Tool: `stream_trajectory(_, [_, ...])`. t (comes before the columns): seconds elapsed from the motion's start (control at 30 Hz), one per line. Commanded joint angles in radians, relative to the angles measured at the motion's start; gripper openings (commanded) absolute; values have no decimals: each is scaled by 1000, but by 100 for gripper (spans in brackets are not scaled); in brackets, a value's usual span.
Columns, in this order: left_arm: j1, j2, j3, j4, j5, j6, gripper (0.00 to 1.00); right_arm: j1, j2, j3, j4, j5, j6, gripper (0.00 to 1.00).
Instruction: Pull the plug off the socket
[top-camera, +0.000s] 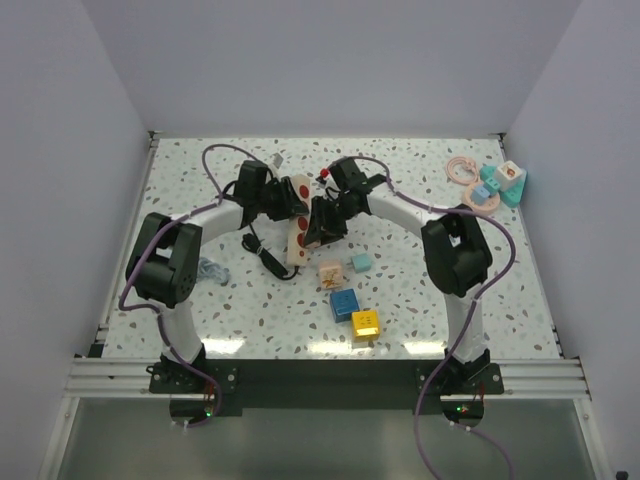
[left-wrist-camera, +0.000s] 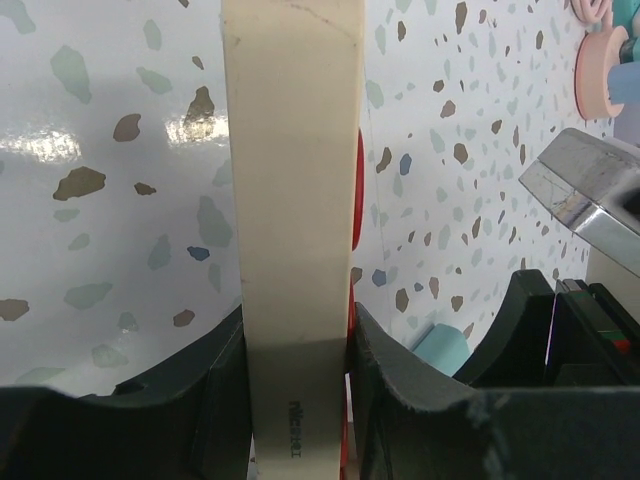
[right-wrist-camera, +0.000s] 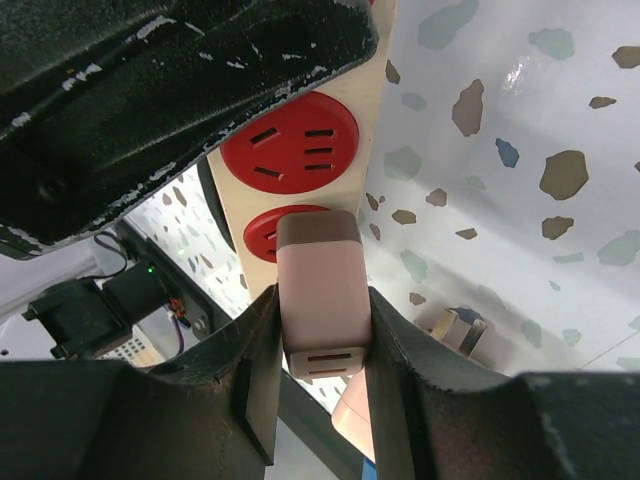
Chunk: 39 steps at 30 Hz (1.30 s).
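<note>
Speckled terrazzo surface (top-camera: 200, 325), seen from above, with both arm bases on a metal rail (top-camera: 320, 375) at its near edge. Nearest the bases are a yellow cube (top-camera: 365, 322) and a blue cube (top-camera: 344, 304), just beside each other. Behind them sit a peach cube (top-camera: 330, 272) and a teal cube (top-camera: 361, 262). At centre lies the socket (top-camera: 297, 245), a cream bar with red outlet faces, with a black cord (top-camera: 263, 256) coiled by its near end. The left end effector (left-wrist-camera: 297, 350) is clenched on the bar's outlet face and back. The right end effector (right-wrist-camera: 322, 320) is clamped on the plug (right-wrist-camera: 320, 270), a pink block whose end meets a red outlet face; how deeply it sits cannot be told. Bare surface lies to the near left, near right and far centre. A cluster of toys (top-camera: 498, 185) and a pink ring (top-camera: 462, 168) occupy the far right corner. Pale walls (top-camera: 330, 60) enclose the left, far and right edges.
</note>
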Motion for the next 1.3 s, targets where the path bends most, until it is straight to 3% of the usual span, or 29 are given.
stream_trajectory(0.0, [-24, -63, 4, 84, 98, -55, 0, 10, -8, 11, 86, -40, -3, 0])
stream_trajectory(0.03, [-24, -57, 5, 84, 98, -54, 0, 10, -17, 3, 98, -48, -3, 0])
stream_trajectory(0.17, [-24, -36, -9, 95, 116, -61, 39, 8, -48, -16, 132, -65, 7, 0])
stream_trajectory(0.23, [-26, -34, -21, 116, 121, -66, 54, 7, -59, -20, 150, -57, 20, 0])
stream_trajectory(0.37, [-26, -36, -56, 127, 125, -67, 65, 7, -71, -17, 172, -40, 40, 0])
stream_trajectory(0.5, [-26, -40, -91, 135, 127, -60, 66, 4, -80, 3, 187, -42, 55, 0])
stream_trajectory(0.6, [-26, -37, -113, 144, 122, -55, 55, 2, -95, 4, 210, -45, 69, 0])
stream_trajectory(0.63, [-26, -36, -121, 149, 125, -55, 39, 2, -97, 4, 215, -45, 70, 0])
stream_trajectory(0.7, [-26, -32, -125, 159, 132, -55, 20, 2, -102, 3, 221, -48, 75, 0])
stream_trajectory(0.73, [-26, -31, -127, 161, 133, -54, 5, 2, -100, 3, 218, -49, 76, 0])
stream_trajectory(0.77, [-26, -29, -125, 162, 130, -50, 0, 1, -100, 3, 216, -51, 76, 0])
stream_trajectory(1.0, [-18, -10, -70, 17, 12, 41, 0, -65, -154, 15, 76, -68, -9, 0])
stream_trajectory(1.17, [14, 1, -50, -52, -40, 69, 0, -160, -192, 50, -145, -128, -178, 0])
stream_trajectory(1.27, [25, 4, -36, -77, -59, 80, 0, -203, -246, 12, -136, -142, -187, 0])
